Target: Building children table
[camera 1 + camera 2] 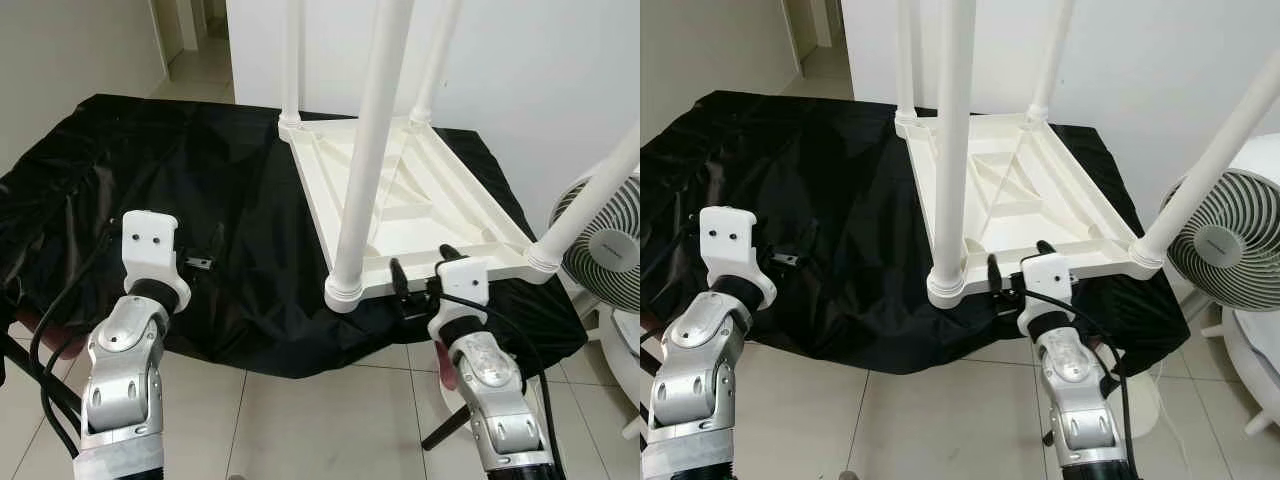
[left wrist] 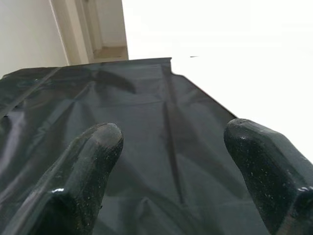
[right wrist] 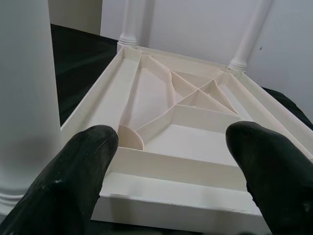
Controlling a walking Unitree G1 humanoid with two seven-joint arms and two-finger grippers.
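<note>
A white plastic children's table point(image 1: 420, 190) lies upside down on a black cloth point(image 1: 150, 160). Its round legs point up: a near-left leg point(image 1: 365, 150), a near-right leg point(image 1: 590, 205) and two far legs point(image 1: 291, 60). My right gripper point(image 1: 422, 262) is open at the table's near rim point(image 3: 176, 196), between the two near legs, with one finger on either side of the rim's middle stretch. My left gripper point(image 2: 171, 147) is open over bare cloth well to the left of the table and holds nothing. A black finger shows faintly to the right of its white wrist block point(image 1: 150, 240) in the head camera.
A white standing fan point(image 1: 605, 240) is close by on the right, beside the table's near-right corner. A white wall point(image 1: 540, 60) rises behind the table. Tiled floor point(image 1: 320, 410) lies below the cloth's front edge. A doorway point(image 1: 195, 40) opens at the far left.
</note>
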